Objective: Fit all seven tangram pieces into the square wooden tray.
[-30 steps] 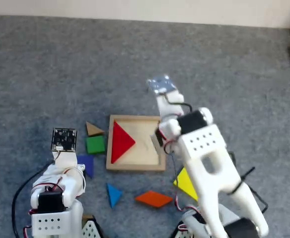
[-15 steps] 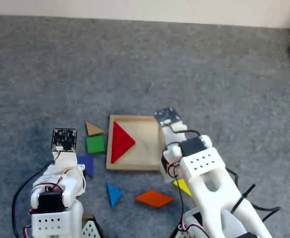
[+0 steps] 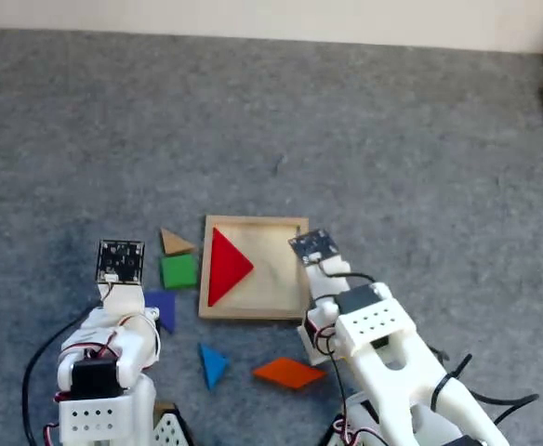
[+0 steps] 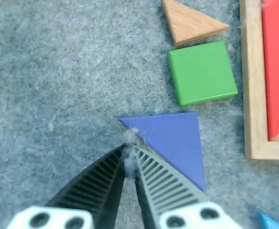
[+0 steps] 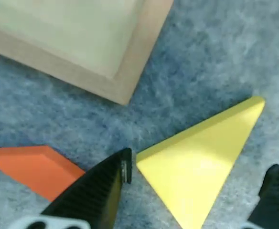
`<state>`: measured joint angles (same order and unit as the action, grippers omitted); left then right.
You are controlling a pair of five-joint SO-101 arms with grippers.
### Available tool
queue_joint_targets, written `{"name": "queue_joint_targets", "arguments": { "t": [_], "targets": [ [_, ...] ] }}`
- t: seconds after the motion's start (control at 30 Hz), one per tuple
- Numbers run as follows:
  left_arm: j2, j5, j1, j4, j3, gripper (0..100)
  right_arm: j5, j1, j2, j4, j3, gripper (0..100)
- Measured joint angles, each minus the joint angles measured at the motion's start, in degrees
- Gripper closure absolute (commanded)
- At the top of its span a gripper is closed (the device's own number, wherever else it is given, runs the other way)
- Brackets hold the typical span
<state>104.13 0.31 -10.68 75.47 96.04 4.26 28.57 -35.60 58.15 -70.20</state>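
Pick of the yellow triangle [image 5: 211, 143] appears in hand: it lies on the carpet [image 5: 216, 52] just off a corner of the tray [image 3: 253, 313], between the wide-open jaws of the right gripper [image 5: 199, 174], which next likely must lower and close squarely; the left gripper [image 4: 129, 153], jaws closed on nothing, sits at a tip of the blue triangle [image 4: 173, 138].

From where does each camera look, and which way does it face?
High view: fixed above the table, facing down on the tray; left arm and right arm show.
Left wrist view: on its arm's wrist, facing down past the shut left claw at the blue triangle.
Right wrist view: on its arm's wrist, facing down at the yellow triangle inside the open right claw.
Shared: the tray's rim shows in all three.
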Motion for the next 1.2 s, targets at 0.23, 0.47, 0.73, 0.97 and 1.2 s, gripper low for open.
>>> {"name": "queue_joint_targets", "arguments": {
  "t": [0.23,0.47,0.73,0.97,1.2],
  "targets": [
    [0.0,0.0,0.0,0.0,0.0,100,0.0,0.09,0.0,-1.85,-1.05,59.9],
    [0.0,0.0,0.0,0.0,0.0,100,0.09,0.09,0.0,-2.73,-1.05,75.1],
    [0.0,0.0,0.0,0.0,0.0,100,0.09,-0.26,-0.09,-2.81,-1.05,77.8],
    [0.0,0.0,0.0,0.0,0.0,100,0.09,-3.43,-1.05,-2.37,-1.05,77.9],
    [0.0,0.0,0.0,0.0,0.0,100,4.31,-5.54,-1.05,-1.41,0.44,77.9]
  ]
}}
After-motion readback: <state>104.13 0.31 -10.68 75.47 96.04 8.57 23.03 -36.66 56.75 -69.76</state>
